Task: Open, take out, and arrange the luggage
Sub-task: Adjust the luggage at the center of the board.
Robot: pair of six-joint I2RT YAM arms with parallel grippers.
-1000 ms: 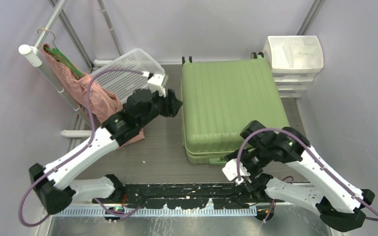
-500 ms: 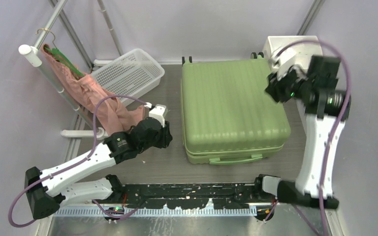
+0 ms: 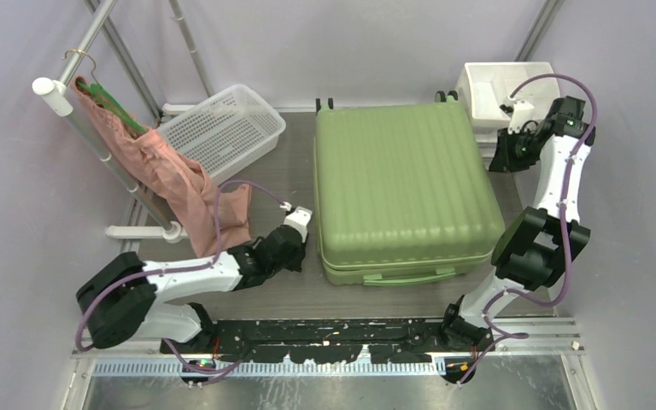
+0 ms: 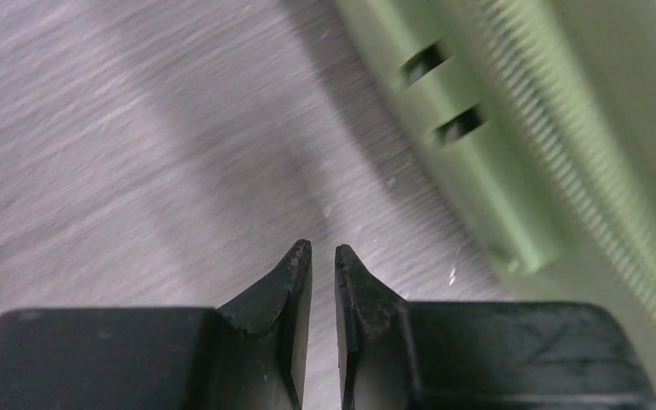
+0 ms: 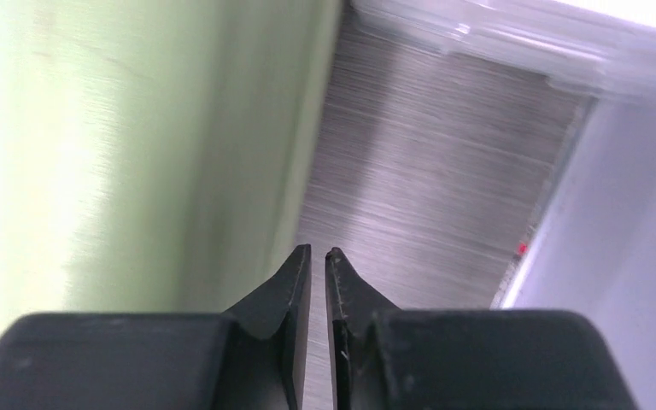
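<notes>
On the worktop [image 3: 282,295] the luggage [image 3: 401,188] lies flat and closed, in the middle; a basket [image 3: 222,128] sits off to its far left; drawers [image 3: 500,85] stand by its far right corner; the left hand [image 4: 323,249] is low beside its left side, pinched nearly closed, empty; the right hand [image 5: 318,250], between luggage and drawers, is pinched closed too, empty.
</notes>
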